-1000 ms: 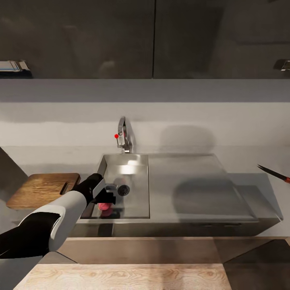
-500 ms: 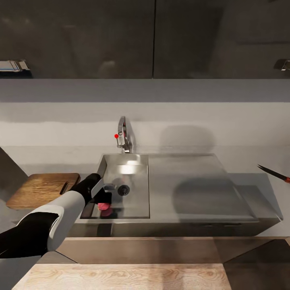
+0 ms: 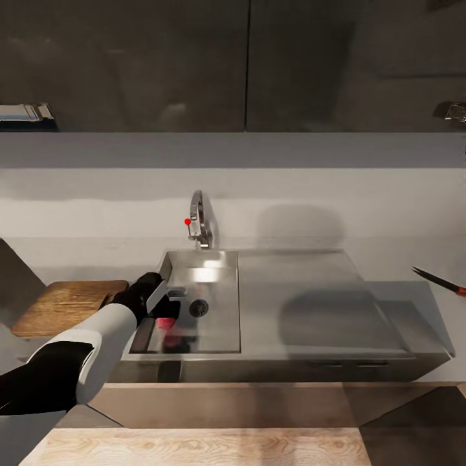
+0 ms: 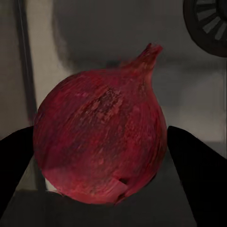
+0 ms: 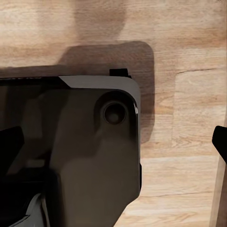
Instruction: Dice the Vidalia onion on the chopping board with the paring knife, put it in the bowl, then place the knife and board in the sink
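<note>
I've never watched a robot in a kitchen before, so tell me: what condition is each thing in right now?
Onion: whole, uncut, being lifted off the sink bottom, gripped between the two fingers of the left pincer.
Left pincer: closed on the onion, one finger on each side.
Sink: no water in it, drain uncovered.
Tap: no water running.
Chopping board: flat on the counter, nothing on it.
Knife: lying on the counter, untouched.

Dim, soft-shadowed render; mildly blurred throughout.
</note>
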### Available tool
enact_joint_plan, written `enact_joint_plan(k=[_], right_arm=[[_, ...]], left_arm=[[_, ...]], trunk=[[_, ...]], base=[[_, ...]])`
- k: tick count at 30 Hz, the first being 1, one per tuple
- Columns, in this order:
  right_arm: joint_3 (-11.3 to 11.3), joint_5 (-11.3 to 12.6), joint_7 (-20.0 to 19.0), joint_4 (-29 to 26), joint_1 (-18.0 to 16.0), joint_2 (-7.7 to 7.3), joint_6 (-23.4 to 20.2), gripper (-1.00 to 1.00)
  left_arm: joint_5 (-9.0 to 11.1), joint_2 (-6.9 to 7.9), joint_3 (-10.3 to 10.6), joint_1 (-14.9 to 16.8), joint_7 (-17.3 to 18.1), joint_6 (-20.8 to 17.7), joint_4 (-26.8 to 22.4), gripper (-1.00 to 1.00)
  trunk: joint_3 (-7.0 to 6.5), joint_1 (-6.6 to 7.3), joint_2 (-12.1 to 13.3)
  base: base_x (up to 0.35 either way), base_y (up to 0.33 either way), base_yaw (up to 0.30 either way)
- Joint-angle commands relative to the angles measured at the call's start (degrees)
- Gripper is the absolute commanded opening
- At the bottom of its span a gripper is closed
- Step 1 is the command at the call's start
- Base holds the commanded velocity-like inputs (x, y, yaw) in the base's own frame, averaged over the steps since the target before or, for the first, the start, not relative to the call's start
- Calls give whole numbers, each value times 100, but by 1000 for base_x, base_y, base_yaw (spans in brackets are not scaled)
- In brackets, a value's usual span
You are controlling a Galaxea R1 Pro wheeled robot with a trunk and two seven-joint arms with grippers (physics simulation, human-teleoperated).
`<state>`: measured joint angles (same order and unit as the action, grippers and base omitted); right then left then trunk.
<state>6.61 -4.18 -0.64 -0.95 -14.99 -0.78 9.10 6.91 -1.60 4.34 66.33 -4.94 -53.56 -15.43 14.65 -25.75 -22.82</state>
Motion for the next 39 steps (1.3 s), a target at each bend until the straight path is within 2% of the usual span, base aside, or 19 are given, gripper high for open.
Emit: enact_joint_plan(k=[1, 5, 10, 17, 24, 28, 29, 37, 39], right_arm=[[49, -44, -7, 7, -4, -1, 22, 100], [50, -41, -7, 7, -4, -1, 22, 100], [50, -43, -11, 3, -4, -1, 22, 100], [63, -39, -7, -14, -4, -1, 34, 100], [87, -28, -7, -43, -4, -1, 104, 100], [94, -22, -7, -51, -4, 8, 345, 100], [98, -21, -7, -51, -4, 19, 479, 100], [155, -21, -7, -54, -4, 21, 545, 100], [161, -17, -7, -56, -4, 18, 548, 100]], left_arm=[[62, 2, 44, 3, -42, -32, -96, -100], [64, -4, 29, 3, -42, -211, -423, -100], [69, -7, 32, 3, -42, -432, -1063, -100], [73, -8, 16, 3, -42, -461, -1255, -100], [88, -24, 15, 3, -42, -476, -1673, -100], [90, -16, 39, 3, -42, -479, -2201, -100], [96, -10, 46, 3, -42, -480, -2578, -100], [99, 6, 27, 3, -42, -480, -3233, -100], [105, 14, 25, 3, -42, -481, -3534, -100]], trunk=[[1, -3, -10], [-35, -3, -10], [-80, -3, -10], [-144, -3, -10], [-207, -3, -10], [-243, -3, -10], [-252, -3, -10], [-325, -3, -10], [-343, -3, -10]], base=[[0, 0, 0], [0, 0, 0], [0, 0, 0], [-11, 0, 0], [-278, 0, 0], [-327, 0, 0], [-328, 0, 0], [-259, 0, 0], [-104, 0, 0]])
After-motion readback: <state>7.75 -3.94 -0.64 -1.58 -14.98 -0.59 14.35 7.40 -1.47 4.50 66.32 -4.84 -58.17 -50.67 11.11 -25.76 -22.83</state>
